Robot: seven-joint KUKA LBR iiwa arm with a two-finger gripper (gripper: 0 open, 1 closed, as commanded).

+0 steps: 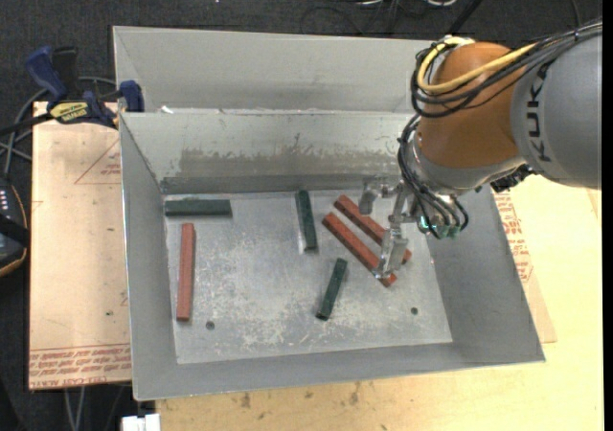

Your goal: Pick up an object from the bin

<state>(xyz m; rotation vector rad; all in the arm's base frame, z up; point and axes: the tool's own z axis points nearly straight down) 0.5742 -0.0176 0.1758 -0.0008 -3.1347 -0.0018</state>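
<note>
Gripper (pixel 381 238) set low over the paired red bars (pixel 348 235). Its fingers appear spread, one on either side of the pair, probably to close across the narrow width. A green bar (pixel 331 288) lies near, below-left of the pair. The bin wall (pixel 479 271), to the pair's right, stands close by, leaving little room.

In the bin (pixel 144 192), a crosswise bar (pixel 196 209) is lying back left, a lengthwise bar (pixel 185 271) before it. A middle bar (pixel 306 220) is lying behind a slanting bar (pixel 331 288). Right of them, a pair of bars (pixel 354 238) is lying side by side, the hand (pixel 388 274) over its near end.
</note>
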